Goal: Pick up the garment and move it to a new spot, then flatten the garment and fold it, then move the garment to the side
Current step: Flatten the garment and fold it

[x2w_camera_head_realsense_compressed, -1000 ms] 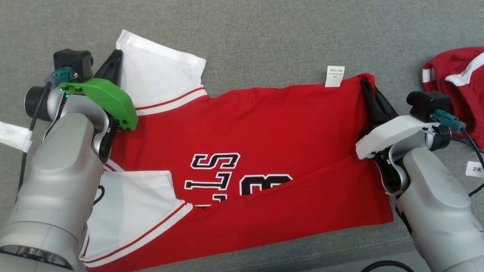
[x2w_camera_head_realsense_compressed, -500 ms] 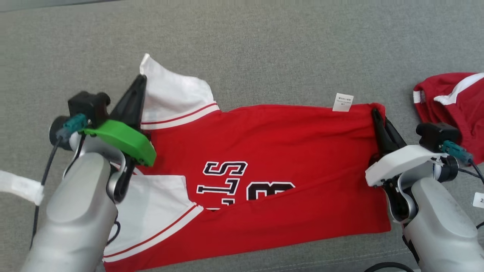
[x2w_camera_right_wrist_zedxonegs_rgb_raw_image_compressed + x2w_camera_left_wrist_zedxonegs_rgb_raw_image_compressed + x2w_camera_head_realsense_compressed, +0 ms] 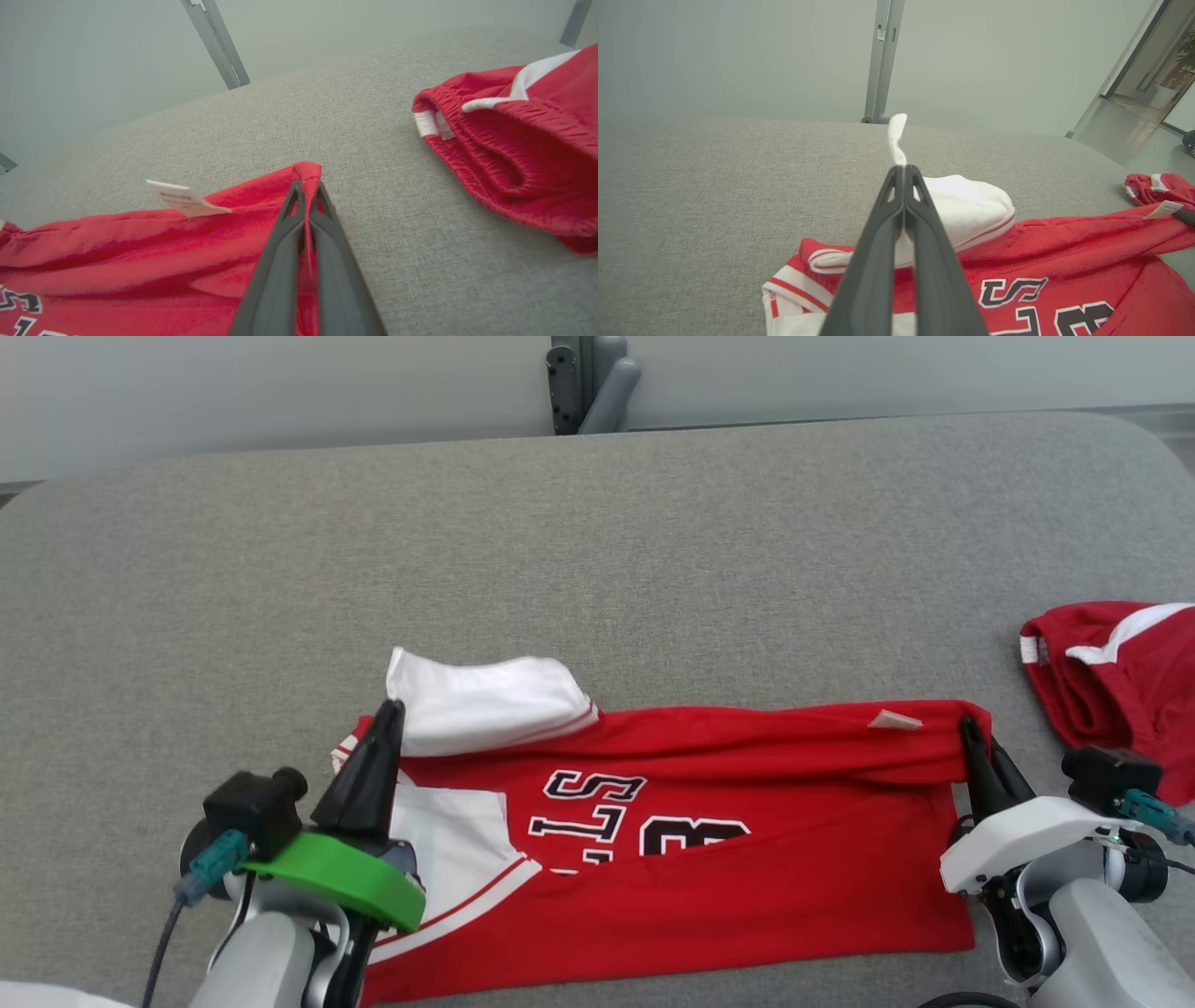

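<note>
A red jersey with white sleeves and black-and-white lettering lies across the grey cushion, its far edge lifted and curling toward me. My left gripper is shut on the white sleeve; a strip of white cloth pokes up past its tips. At the jersey's far right corner my right gripper is shut on the red hem, beside a small white tag.
Red shorts with white trim lie bunched at the right edge of the cushion. Behind the cushion stands a pale wall with a grey metal post. A doorway opens at the far right in the left wrist view.
Both grippers have pulled the jersey's far edge toward me, folding it over the body. The head camera has tilted up, so the cushion's back edge and wall now show.
</note>
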Tool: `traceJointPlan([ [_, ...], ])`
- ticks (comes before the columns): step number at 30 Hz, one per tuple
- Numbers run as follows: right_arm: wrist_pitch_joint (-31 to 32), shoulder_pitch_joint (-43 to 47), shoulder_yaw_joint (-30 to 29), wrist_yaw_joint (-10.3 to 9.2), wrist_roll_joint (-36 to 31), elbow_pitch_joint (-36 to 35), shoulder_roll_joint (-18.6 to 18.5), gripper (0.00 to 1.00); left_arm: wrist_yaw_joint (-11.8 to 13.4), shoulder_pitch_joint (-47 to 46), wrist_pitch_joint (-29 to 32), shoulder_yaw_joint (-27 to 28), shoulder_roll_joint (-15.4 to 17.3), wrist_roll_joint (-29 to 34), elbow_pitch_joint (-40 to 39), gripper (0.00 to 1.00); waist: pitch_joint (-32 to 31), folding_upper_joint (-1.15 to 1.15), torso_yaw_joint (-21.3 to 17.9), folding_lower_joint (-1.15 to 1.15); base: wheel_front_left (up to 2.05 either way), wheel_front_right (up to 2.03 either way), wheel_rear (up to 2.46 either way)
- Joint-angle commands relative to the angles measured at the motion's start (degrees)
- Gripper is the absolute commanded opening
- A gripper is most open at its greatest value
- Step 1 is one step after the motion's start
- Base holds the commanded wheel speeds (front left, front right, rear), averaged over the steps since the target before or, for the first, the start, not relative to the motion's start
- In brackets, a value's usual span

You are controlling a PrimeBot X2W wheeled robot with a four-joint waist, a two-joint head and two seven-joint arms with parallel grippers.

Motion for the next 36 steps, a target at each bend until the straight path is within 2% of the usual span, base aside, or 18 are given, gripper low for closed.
traceJointPlan([
  [1,-0.13,0.89,-0.38,-0.09,-0.10,0.03,-0.33,0.00,0.15,2.03,-0.15,-0.17,0.06,-0.21,-0.67,0.00,-2.03,0.00,2.16,0.00,0.00,0.00,0.00],
  [9,-0.13,2.93,-1.77,-0.09,-0.73,0.40,0.63,0.00,0.15,8.88,-0.15,-1.26,0.97,-1.65,-2.94,0.00,-3.03,0.00,3.35,0.00,0.00,0.00,0.00],
  [16,-0.13,2.71,-1.69,-0.09,-0.80,0.88,1.29,0.00,0.15,11.32,-0.15,-4.78,1.58,-4.71,-0.66,0.02,-2.68,0.00,3.42,0.00,0.00,0.00,0.00],
  [17,-0.13,2.59,-1.58,-0.09,-0.73,0.95,1.29,0.00,0.15,11.46,-0.15,-4.96,1.81,-4.55,0.02,0.25,-2.55,0.00,3.39,0.00,0.00,0.00,0.00],
  [20,-0.13,2.35,-1.16,-0.09,-0.60,1.12,1.32,0.00,0.15,11.88,-0.15,-4.79,1.65,-5.16,1.98,0.76,-2.27,0.00,3.21,0.00,0.00,0.00,0.00],
  [21,-0.13,2.34,-1.05,-0.09,-0.55,1.11,1.30,0.00,0.15,11.85,-0.16,-4.55,1.56,-5.16,2.29,0.83,-2.24,0.00,3.16,0.00,0.00,0.00,0.00],
  [22,-0.13,2.42,-1.01,-0.09,-0.49,1.09,1.27,0.00,0.15,12.18,-0.16,-4.03,1.55,-5.35,3.08,0.95,-2.24,0.00,3.13,0.00,0.00,0.00,0.00],
  [23,-0.13,2.61,-0.94,-0.09,-0.42,1.07,1.31,0.00,0.15,12.63,-0.16,-3.91,1.51,-5.43,3.67,1.00,-2.28,0.00,3.05,0.00,0.00,0.00,0.00],
  [27,-0.13,3.59,-0.80,-0.09,-0.22,1.33,1.39,0.00,0.15,13.92,-0.16,-3.39,1.92,-4.88,5.21,1.00,-2.75,0.00,2.72,0.00,0.00,0.00,0.00],
  [28,-0.13,3.89,-0.87,-0.09,-0.15,1.47,1.41,0.03,0.15,14.48,-0.16,-2.82,1.96,-4.60,5.51,1.00,-3.06,0.00,2.67,0.00,0.00,0.00,0.00],
  [29,-0.13,4.22,-0.92,-0.09,-0.07,1.66,1.50,0.38,0.15,15.19,-0.16,-2.43,1.95,-4.26,5.99,1.00,-3.43,0.00,2.61,0.00,0.00,0.00,0.00],
  [30,-0.13,4.43,-0.94,-0.09,0.04,1.80,1.60,0.93,0.15,15.81,-0.16,-2.02,1.91,-3.82,6.32,1.00,-3.80,0.00,2.52,0.00,0.00,0.00,0.00],
  [31,-0.13,4.58,-1.16,-0.09,0.16,1.75,1.68,1.00,0.15,16.09,-0.16,-1.13,1.83,-3.11,6.30,1.00,-4.18,0.00,2.48,0.00,0.00,0.00,0.00],
  [36,-0.13,7.37,-3.58,-0.09,-1.49,-0.19,2.62,1.00,0.15,18.02,-0.16,5.08,-0.86,2.06,3.88,1.00,-5.73,0.00,2.59,0.00,0.00,0.00,0.00],
])
